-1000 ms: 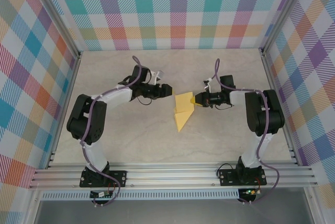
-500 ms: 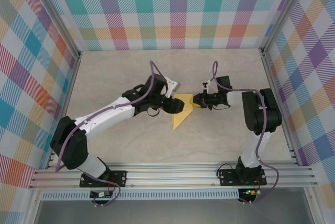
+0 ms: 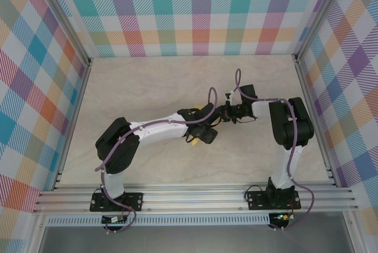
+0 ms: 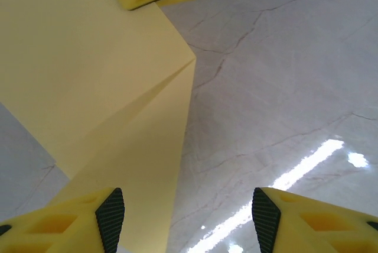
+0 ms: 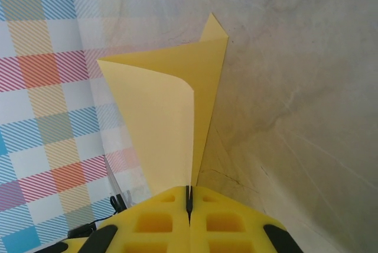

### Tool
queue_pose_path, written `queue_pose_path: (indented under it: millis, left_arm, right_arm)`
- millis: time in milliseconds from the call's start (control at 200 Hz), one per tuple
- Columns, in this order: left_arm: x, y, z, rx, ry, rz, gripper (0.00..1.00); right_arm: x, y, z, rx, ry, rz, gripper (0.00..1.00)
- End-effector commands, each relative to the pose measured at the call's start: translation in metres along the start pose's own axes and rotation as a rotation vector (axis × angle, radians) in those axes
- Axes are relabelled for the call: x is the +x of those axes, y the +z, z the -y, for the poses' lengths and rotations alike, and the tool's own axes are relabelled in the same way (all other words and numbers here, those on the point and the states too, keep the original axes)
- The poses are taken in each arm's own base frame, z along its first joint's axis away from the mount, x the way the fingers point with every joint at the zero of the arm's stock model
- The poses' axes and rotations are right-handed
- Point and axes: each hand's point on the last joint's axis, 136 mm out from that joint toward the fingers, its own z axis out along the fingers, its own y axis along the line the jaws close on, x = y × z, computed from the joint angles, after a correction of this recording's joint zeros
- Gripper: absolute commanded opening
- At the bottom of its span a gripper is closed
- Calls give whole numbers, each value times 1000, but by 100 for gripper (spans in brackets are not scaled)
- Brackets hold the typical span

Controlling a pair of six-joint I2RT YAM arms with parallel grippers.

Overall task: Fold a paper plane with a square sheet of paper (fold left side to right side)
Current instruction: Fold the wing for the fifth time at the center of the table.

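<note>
Folding now: your right hand (image 5: 189, 197) pinches the paper (image 5: 171, 117); lower your open left hand (image 4: 188, 217) to press it.

This is a robotics lab test cell: a pale marble-look tabletop (image 3: 142, 87) is boxed in by bright checked panels (image 3: 195, 5) at the top and sides. Aluminium rails (image 3: 195, 197) along the bottom edge carry two bolted, cabled robot arms (image 3: 159, 130).
</note>
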Motion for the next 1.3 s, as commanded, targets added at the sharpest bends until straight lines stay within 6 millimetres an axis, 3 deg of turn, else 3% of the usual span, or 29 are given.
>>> queue_pose_path:
  millis: [0,655,1100,1295]
  left_arm:
    - [3,5,-11,-123,48,-31,60]
    - [22,37,-17,-189,89,-102,47]
    - [26,39,-20,-204,88,-101,35]
    - [26,39,-19,-194,76,-96,25]
  right_arm:
    - [-3,3,-4,-6,1,-11,0]
    - [-2,8,-2,3,14,-25,0]
    - [0,7,0,20,10,-31,2]
    - [-1,3,-3,36,-15,-27,6]
